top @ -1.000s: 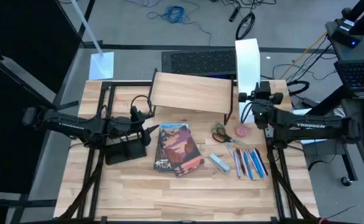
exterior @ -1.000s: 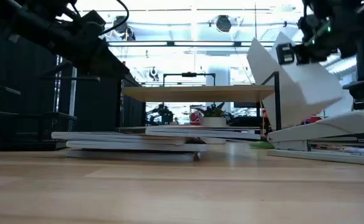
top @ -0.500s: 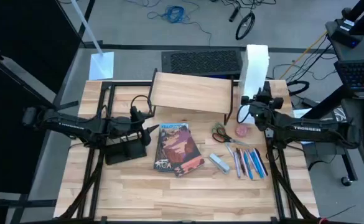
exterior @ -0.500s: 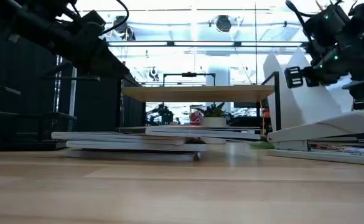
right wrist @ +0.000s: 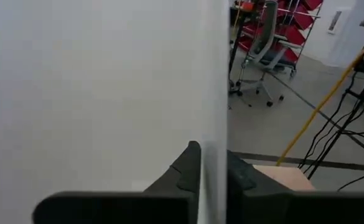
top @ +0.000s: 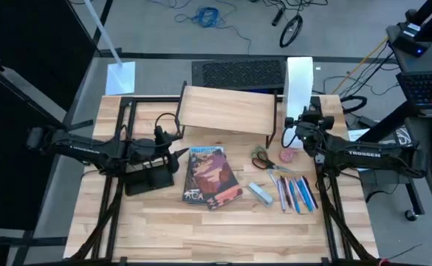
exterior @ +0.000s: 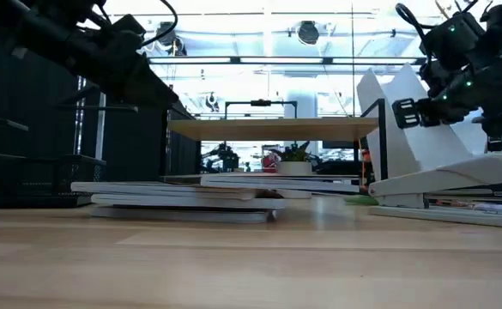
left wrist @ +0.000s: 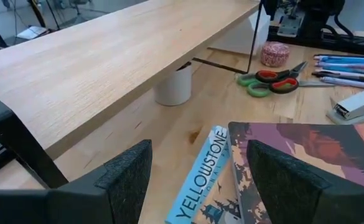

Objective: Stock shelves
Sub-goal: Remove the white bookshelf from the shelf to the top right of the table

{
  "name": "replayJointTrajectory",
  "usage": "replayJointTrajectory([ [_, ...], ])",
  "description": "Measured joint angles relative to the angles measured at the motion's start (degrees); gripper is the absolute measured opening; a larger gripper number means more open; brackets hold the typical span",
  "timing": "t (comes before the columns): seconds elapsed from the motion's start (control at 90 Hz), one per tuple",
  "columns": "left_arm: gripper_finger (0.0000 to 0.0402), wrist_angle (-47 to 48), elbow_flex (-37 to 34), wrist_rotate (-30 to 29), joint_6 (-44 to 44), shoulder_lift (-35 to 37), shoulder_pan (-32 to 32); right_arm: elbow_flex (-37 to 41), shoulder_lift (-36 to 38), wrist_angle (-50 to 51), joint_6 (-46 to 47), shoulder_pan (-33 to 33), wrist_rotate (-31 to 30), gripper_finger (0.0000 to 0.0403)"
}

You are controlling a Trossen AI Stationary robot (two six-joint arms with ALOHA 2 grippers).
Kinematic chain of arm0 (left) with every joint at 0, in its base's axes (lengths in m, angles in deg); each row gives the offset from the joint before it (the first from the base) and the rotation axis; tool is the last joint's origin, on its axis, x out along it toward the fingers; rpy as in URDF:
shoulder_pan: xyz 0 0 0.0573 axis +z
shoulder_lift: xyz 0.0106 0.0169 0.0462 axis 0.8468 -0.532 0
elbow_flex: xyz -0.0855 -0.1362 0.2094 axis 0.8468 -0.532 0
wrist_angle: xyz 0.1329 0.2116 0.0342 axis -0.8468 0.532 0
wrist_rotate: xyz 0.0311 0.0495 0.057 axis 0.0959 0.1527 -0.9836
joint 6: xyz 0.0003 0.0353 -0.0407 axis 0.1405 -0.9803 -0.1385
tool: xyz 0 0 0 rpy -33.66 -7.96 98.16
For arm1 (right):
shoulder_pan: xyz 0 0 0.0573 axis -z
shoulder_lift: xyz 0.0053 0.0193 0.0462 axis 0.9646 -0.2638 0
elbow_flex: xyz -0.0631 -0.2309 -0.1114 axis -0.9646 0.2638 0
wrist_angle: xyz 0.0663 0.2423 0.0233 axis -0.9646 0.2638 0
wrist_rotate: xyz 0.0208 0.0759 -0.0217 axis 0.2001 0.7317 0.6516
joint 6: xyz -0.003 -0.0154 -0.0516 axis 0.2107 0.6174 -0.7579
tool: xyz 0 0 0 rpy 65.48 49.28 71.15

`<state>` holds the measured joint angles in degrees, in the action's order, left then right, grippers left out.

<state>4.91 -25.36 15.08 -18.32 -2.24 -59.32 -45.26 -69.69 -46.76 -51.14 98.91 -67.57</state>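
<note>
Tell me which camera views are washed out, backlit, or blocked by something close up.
Low view: bright room lights behind leave the shelves and left arm dark. Right wrist view: the white file box, pinched by the right gripper, fills most of the frame. High view: evenly lit.

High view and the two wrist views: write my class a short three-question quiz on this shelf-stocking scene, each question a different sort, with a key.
1. True or false: the right gripper is shut on a wall of the white file box.
2. Multiple choice: what lies beside the green-handled scissors? A) a pink tape roll B) a banana C) a mug
3. Fill in: the left gripper, its fingers apart, looks over the Yellowstone ____ in front of the shelves.

Key: 1 true; 2 A; 3 book.
</note>
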Motion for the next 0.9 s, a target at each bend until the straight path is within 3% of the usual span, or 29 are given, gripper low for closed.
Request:
replayJointTrajectory([
  [0.433,0.0248,0.0,0.0,0.0,0.0,0.0,0.0,0.0,3.6,-3.8,-3.9,-2.1,-1.3,0.0159],
  [0.756,0.0248,0.0,0.0,0.0,0.0,0.0,0.0,-9.6,6.9,-4.2,-19.7,-4.6,-1.1,0.0174],
  [0.9,0.0248,0.0,0.0,0.0,0.1,0.0,0.0,-15.1,6.8,-4.1,-28.6,-5.6,-5.5,0.0172],
])
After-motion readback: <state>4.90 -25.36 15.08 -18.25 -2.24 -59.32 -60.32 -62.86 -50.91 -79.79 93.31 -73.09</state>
